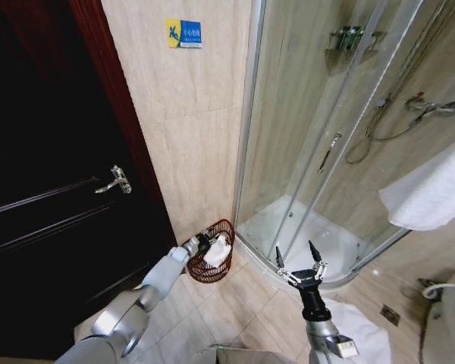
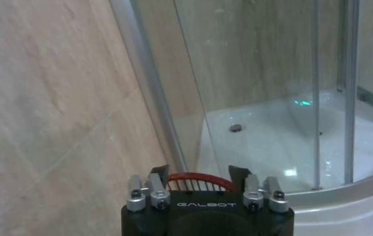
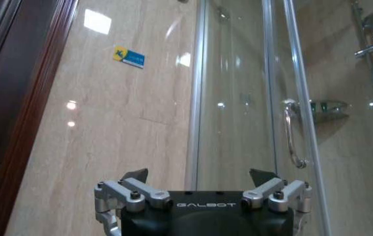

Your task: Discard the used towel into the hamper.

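The hamper (image 1: 209,273), a small dark red open-weave basket, stands on the tiled floor in the corner between the wall and the shower cabin. A white towel (image 1: 219,250) lies bunched inside it, partly above the rim. My left gripper (image 1: 202,244) hovers over the hamper's back left part, just beside the towel. In the left wrist view the left gripper (image 2: 199,170) is open with nothing between its fingers, and a piece of the red hamper rim (image 2: 203,178) shows below. My right gripper (image 1: 297,261) is open and held up in front of the shower base.
A dark wooden door (image 1: 53,227) with a lever handle (image 1: 115,182) is on the left. The glass shower cabin (image 1: 318,152) with its raised white base (image 1: 341,277) stands to the right. Another white towel (image 1: 432,189) hangs at far right, and a white cloth (image 1: 360,326) lies on the floor.
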Controlling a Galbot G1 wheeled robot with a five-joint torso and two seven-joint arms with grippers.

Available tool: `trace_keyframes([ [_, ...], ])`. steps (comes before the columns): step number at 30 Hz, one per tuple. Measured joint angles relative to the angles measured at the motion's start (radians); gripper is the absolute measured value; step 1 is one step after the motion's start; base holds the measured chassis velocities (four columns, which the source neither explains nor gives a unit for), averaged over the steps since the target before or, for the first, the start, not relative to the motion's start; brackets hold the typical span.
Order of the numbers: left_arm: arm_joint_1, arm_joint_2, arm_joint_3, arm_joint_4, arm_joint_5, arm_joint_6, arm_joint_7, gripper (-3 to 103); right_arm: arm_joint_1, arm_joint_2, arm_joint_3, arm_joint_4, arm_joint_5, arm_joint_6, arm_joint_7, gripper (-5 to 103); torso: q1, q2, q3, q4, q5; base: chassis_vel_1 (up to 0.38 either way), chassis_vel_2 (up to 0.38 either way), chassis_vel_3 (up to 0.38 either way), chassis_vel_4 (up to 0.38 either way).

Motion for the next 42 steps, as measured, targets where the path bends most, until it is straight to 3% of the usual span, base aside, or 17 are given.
trace_keyframes([
  [4,0.045,0.049,-0.006,-0.092,-0.045,0.011,0.013,76,0.022,0.000,0.013,-0.001,0.007,-0.018,0.012,100,0.000,0.000,0.000,0.0000,0.0000,0.000,0.000,0.000,0.000],
  [6,0.111,0.101,-0.019,-0.205,-0.095,0.047,0.020,86,0.047,0.000,0.032,-0.001,0.020,-0.038,0.041,100,0.000,0.000,0.000,0.0002,0.0000,0.000,0.000,0.000,0.000],
  [8,0.150,0.124,-0.032,-0.254,-0.116,0.064,0.025,86,0.051,-0.001,0.035,0.003,0.027,-0.050,0.054,100,0.000,0.000,0.000,0.0002,0.0000,0.000,0.000,0.000,0.000],
  [10,0.241,0.177,-0.075,-0.372,-0.169,0.104,0.024,96,0.060,-0.009,0.035,0.020,0.035,-0.075,0.081,100,0.000,0.000,0.000,0.0007,0.0000,0.000,0.000,0.000,0.000],
  [11,0.241,0.177,-0.075,-0.372,-0.169,0.104,0.024,96,0.060,-0.009,0.035,0.020,0.035,-0.075,0.081,100,0.000,0.000,0.000,0.0007,0.0000,0.000,0.000,0.000,0.000],
  [14,0.375,0.239,-0.147,-0.577,-0.263,0.168,-0.004,100,0.077,-0.003,0.025,0.040,0.022,-0.099,0.091,100,0.000,0.000,0.000,0.0005,-0.0005,0.000,0.000,0.000,0.000],
  [15,0.375,0.239,-0.147,-0.577,-0.263,0.168,-0.004,100,0.077,-0.003,0.025,0.040,0.022,-0.099,0.091,100,0.000,0.000,0.000,0.0005,-0.0005,0.000,0.000,0.000,0.000],
  [16,0.417,0.252,-0.182,-0.643,-0.283,0.193,-0.022,100,0.079,-0.004,0.018,0.046,0.016,-0.106,0.094,100,0.000,0.000,0.000,-0.0003,0.0003,0.000,0.000,0.000,0.000],
  [18,0.531,0.264,-0.272,-0.794,-0.332,0.261,-0.086,100,0.084,-0.005,0.009,0.059,0.005,-0.115,0.096,100,0.000,0.000,0.000,0.0004,-0.0003,0.000,0.000,0.000,0.000],
  [19,0.531,0.264,-0.272,-0.794,-0.332,0.261,-0.086,100,0.084,-0.005,0.009,0.059,0.005,-0.115,0.096,100,0.000,0.000,0.000,0.0004,-0.0003,0.000,0.000,0.000,0.000],
  [22,0.705,0.214,-0.387,-1.005,-0.373,0.386,-0.212,100,0.087,-0.015,0.010,0.066,0.017,-0.125,0.096,100,0.000,0.000,0.000,0.0007,0.0000,0.000,0.000,0.000,0.000],
  [23,0.705,0.214,-0.387,-1.005,-0.373,0.386,-0.212,100,0.087,-0.015,0.010,0.066,0.017,-0.125,0.096,100,0.000,0.000,0.000,0.0007,0.0000,0.000,0.000,0.000,0.000],
  [25,0.792,0.156,-0.477,-1.134,-0.374,0.428,-0.246,100,0.086,-0.024,0.011,0.079,0.032,-0.142,0.099,100,0.000,0.000,0.000,-0.0002,0.0001,0.000,0.000,0.000,0.000],
  [30,0.946,0.029,-0.666,-1.381,-0.353,0.474,-0.235,100,0.105,-0.035,0.010,0.120,0.033,-0.208,0.126,100,0.000,0.000,0.000,0.0001,0.0009,0.000,0.000,0.000,0.000],
  [33,1.035,-0.029,-0.711,-1.486,-0.333,0.495,-0.202,100,0.121,-0.041,0.015,0.143,0.033,-0.254,0.155,100,0.000,0.000,0.000,0.0005,0.0000,0.000,0.000,0.000,0.000],
  [40,1.170,-0.185,-0.723,-1.684,-0.222,0.496,-0.167,100,0.106,-0.054,0.022,0.215,0.040,-0.305,0.179,100,0.000,0.000,0.000,0.0000,0.0002,0.000,0.000,0.000,0.000],
  [42,1.187,-0.198,-0.713,-1.714,-0.217,0.485,-0.168,100,0.106,-0.054,0.019,0.221,0.040,-0.306,0.179,100,0.000,0.000,0.000,0.0001,0.0003,0.000,0.000,0.000,0.000],
])
